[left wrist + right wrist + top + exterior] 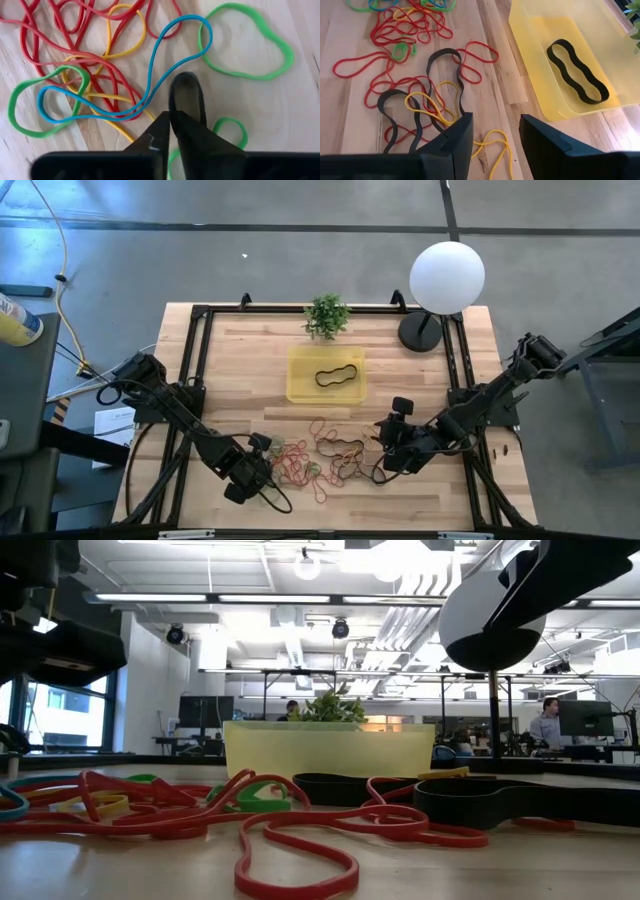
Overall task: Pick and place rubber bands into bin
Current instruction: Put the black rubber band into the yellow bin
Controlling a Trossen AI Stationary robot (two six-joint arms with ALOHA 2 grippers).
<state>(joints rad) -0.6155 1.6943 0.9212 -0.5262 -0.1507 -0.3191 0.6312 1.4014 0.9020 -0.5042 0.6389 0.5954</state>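
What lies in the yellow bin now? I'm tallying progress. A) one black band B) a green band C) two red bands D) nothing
A: the high view shows a single black rubber band lying inside the bin, with the coloured ones on the table.

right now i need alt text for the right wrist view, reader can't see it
The right gripper, fingers open, hovers over a tangle of red, yellow and black rubber bands on the wooden table. Beside them, the yellow bin holds one black band.
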